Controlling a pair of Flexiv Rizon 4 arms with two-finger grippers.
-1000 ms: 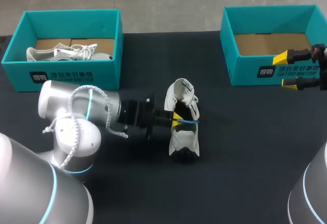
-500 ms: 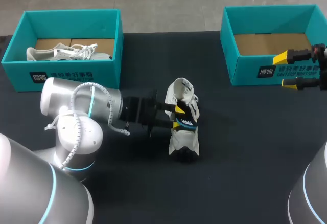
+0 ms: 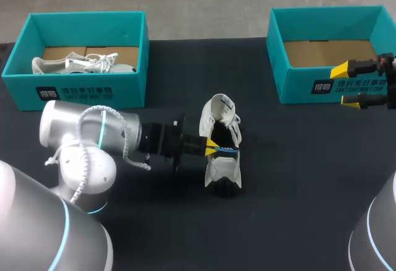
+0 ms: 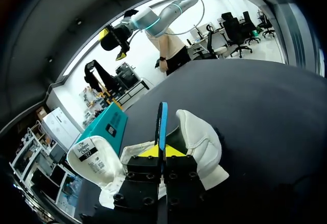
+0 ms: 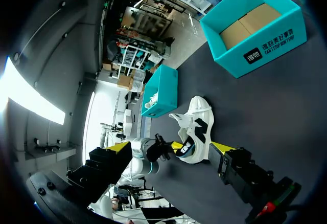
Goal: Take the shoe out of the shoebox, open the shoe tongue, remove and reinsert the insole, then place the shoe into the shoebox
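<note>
Your black table [image 3: 297, 178] carries the white shoe [image 3: 221, 166] near its middle, and there your left gripper [image 3: 211, 148] is pinched tight on the blue insole [image 3: 228, 150] at the shoe's opening. Farther back, by the right edge, your right gripper [image 3: 342, 86] hangs with its fingers apart just in front of the right shoebox [image 3: 303, 88]. The left shoebox [image 3: 86, 91] at the far left corner holds another pale shoe [image 3: 80, 64].

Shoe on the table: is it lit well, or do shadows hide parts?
Head view: the shoe shows bright against the dark table, only its opening looks dark. Left wrist view: the left pincer, shut on the insole, covers its middle; the white sides are evenly lit.
</note>
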